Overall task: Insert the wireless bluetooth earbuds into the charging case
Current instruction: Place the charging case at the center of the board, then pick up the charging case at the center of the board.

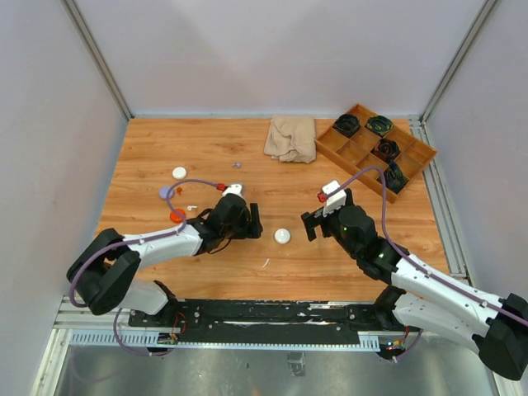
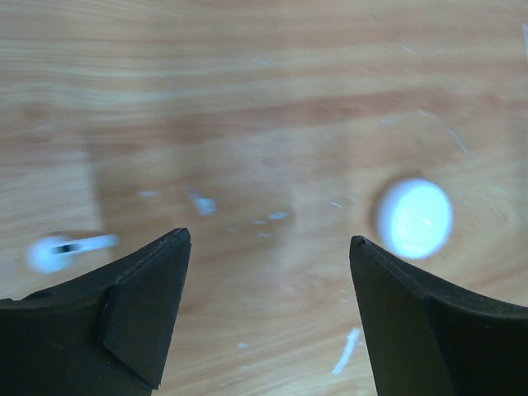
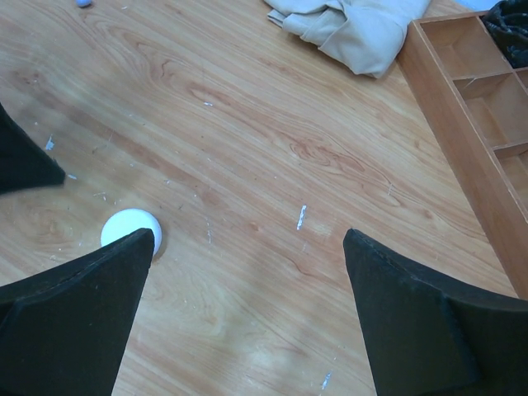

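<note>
Pucks sit farthest to the left of the white case (image 1: 283, 236), which lies on the wooden table (image 1: 165, 148) between the two arms: a white puck (image 1: 179, 172) and, just nearer the arms, a pale purple puck (image 1: 165, 192). Closer to the case, a tiny white earbud (image 1: 191, 206) lies beside the left arm. A pale purple earbud (image 1: 237, 164) lies beyond and left of the case, well apart from both grippers. Both are too small to show detail. The left gripper (image 1: 254, 223) hangs low just left of the case, its fingers spread apart with nothing between them. In the left wrist view a blurred white earbud (image 2: 70, 247), with a round head and short stem, lies on the wood just outside the tip of the finger farther from the case. The case itself sits just ahead of the other finger's tip, also outside the gap. Just right of the case, the right gripper (image 1: 308, 224) faces it with fingers wide apart and empty. In its wrist view the case shows partly behind the tip of one of its fingers (image 3: 82, 313). Almost straight beyond the case, a crumpled beige cloth (image 1: 290, 138) lies against the corner of a divided wooden tray (image 1: 360, 153). Several of the tray's compartments hold dark round items (image 1: 346, 124).
</note>
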Controlling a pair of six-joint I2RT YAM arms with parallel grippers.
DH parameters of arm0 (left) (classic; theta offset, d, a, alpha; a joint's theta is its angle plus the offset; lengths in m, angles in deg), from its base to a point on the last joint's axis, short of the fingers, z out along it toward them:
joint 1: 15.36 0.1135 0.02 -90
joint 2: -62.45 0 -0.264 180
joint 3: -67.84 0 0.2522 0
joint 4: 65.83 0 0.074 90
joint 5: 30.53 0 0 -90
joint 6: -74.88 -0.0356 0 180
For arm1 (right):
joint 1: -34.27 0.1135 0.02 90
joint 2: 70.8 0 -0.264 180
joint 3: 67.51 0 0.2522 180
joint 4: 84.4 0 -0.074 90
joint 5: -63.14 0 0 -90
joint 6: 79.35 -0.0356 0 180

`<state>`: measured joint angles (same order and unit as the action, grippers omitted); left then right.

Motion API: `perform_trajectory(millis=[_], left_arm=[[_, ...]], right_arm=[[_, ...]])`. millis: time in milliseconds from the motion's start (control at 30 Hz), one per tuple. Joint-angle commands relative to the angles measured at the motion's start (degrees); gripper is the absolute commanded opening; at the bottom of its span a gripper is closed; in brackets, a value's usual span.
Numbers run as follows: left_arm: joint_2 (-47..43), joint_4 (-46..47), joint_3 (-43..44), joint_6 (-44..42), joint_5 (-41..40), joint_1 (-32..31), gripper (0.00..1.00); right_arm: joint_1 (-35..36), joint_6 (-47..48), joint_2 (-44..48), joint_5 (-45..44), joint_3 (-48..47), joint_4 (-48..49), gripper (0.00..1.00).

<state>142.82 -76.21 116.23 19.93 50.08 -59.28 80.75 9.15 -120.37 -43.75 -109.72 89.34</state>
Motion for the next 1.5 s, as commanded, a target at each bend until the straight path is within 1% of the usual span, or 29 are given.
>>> perform_trajectory(millis=[0,100,167,200,233,267,467,600,700,933,1233,1467], left_arm=[[-4.83,-12.55,1.49,2.39,-10.45,6.08,0.84],[-8.23,-15.69,0.85,2.93,-11.41,11.89,0.85],[-10.13,-18.63,1.38,3.59,-13.68,14.04,0.85],[-10.90,-20.38,1.81,3.98,-15.57,14.64,0.88],[-11.61,-22.06,2.10,4.54,-18.08,15.11,0.97],[-12.25,-23.66,2.49,5.10,-20.19,15.85,0.99],[-15.05,-26.40,2.78,6.02,-23.79,22.63,0.99],[-12.98,-29.24,5.17,8.60,-28.23,24.20,0.99],[-9.56,-29.45,6.99,9.77,-28.92,25.67,0.99],[-1.11,-30.27,11.19,13.59,-25.80,32.26,0.95],[5.02,-25.16,11.97,14.51,-20.86,36.50,0.87],[9.13,-23.85,12.40,14.62,-20.27,38.71,0.79]], right_arm=[[-1.46,-0.57,1.01,0.45,2.16,2.48,1.00],[-1.81,-0.78,-0.41,1.69,1.46,2.08,1.00],[-1.83,-1.23,-0.88,2.28,1.17,1.18,1.00],[-1.80,-1.43,-0.77,2.44,1.45,1.24,1.00],[-1.80,-1.48,-0.58,2.61,1.79,1.67,1.00],[-1.85,-1.57,-0.54,2.87,2.15,2.38,1.00],[-1.84,-1.66,-1.94,4.31,1.78,2.66,1.00],[-1.83,-1.64,-2.37,4.61,1.38,2.28,1.00],[-1.92,-1.73,-2.68,4.98,1.38,2.35,1.00],[-1.90,-1.67,-4.08,5.36,1.06,2.33,1.00],[-1.89,-1.51,-5.61,5.63,0.59,2.24,1.00],[-1.91,-1.27,-6.06,5.72,0.48,2.24,1.00]])
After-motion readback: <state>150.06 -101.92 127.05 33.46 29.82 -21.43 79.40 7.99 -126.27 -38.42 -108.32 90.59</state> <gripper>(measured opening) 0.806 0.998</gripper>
